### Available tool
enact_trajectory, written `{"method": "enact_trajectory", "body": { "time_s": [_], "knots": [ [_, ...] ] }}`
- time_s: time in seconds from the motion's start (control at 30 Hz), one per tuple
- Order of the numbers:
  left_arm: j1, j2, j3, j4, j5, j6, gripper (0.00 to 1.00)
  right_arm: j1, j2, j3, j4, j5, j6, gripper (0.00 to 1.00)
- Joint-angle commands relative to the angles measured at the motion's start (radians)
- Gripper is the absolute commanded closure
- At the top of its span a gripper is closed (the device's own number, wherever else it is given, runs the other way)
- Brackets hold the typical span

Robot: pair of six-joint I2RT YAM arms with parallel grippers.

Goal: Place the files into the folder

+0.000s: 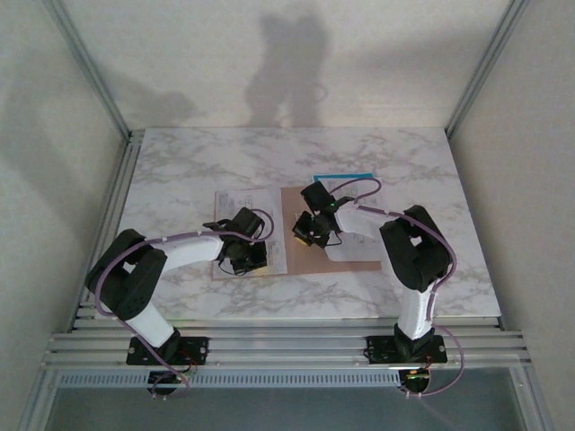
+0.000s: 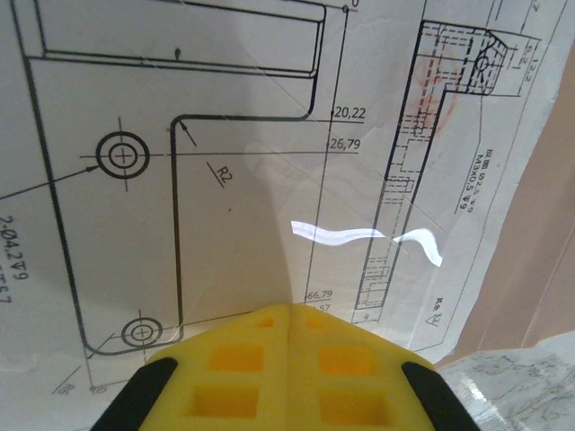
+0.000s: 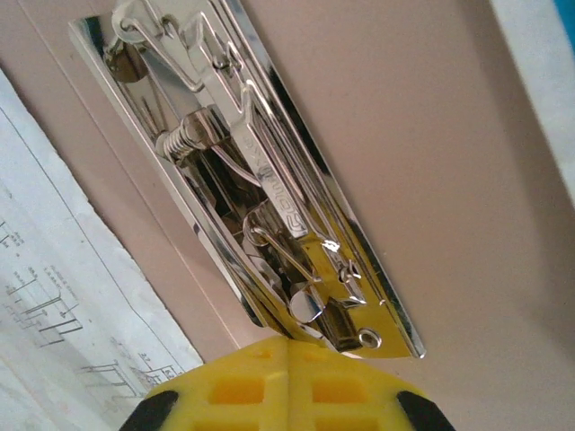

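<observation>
Yellow padded fingers [image 2: 180, 377] of the left gripper [image 2: 289, 310] are nearly shut at the bottom of the left wrist view, with nothing to be seen between them. They hang over a white printed sheet [image 2: 234, 180] of engineering drawings, and a strip of the tan folder [image 2: 550, 269] runs down the right edge.

At the bottom of the right wrist view, the right gripper [image 3: 289, 339] is closed on nothing. Its tips sit at the lower end of a chrome clip [image 3: 269, 206] mounted on the folder's card, with a printed sheet at lower left. Whether the tips touch the clip cannot be told.

From overhead comes the layout that neither wrist lens gives. On the marble table [image 1: 180, 162], the printed sheet lies left of centre, its right edge meeting the folder, which lies at centre. A cyan sheet [image 1: 343, 175] shows at the folder's upper edge. Both arms bend inward, left over the paper, right over the folder.
</observation>
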Motion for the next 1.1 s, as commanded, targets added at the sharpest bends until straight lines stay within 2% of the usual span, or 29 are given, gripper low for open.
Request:
{"method": "enact_trajectory", "body": {
  "time_s": [0.0, 0.23, 0.6, 0.67, 0.73, 0.8, 1.0, 1.07],
  "knots": [
    [-0.003, 0.020, -0.028, -0.054, -0.041, -0.016, 1.00, -0.053, 0.062, -0.083, -0.104, 0.122, -0.037, 1.00],
    [-0.002, 0.014, -0.035, -0.055, -0.045, -0.022, 1.00, -0.075, 0.020, -0.049, -0.130, 0.143, -0.092, 1.00],
    [-0.001, 0.010, -0.045, -0.041, -0.041, -0.031, 1.00, -0.072, -0.201, 0.091, -0.152, 0.147, -0.118, 1.00],
    [-0.002, 0.012, -0.044, -0.038, -0.039, -0.031, 1.00, -0.071, -0.220, 0.101, -0.161, 0.146, -0.111, 0.92],
    [-0.002, 0.013, -0.042, -0.033, -0.038, -0.033, 1.00, -0.072, -0.230, 0.089, -0.160, 0.135, -0.097, 0.75],
    [-0.002, 0.016, -0.041, -0.030, -0.036, -0.035, 1.00, -0.071, -0.229, 0.056, -0.146, 0.110, -0.075, 0.62],
    [-0.003, 0.019, -0.037, -0.027, -0.032, -0.034, 1.00, -0.062, -0.228, -0.036, -0.010, 0.019, 0.000, 0.41],
    [-0.003, 0.020, -0.039, -0.027, -0.032, -0.032, 1.00, -0.054, -0.213, -0.037, 0.029, -0.022, 0.029, 0.37]
  ]
}}
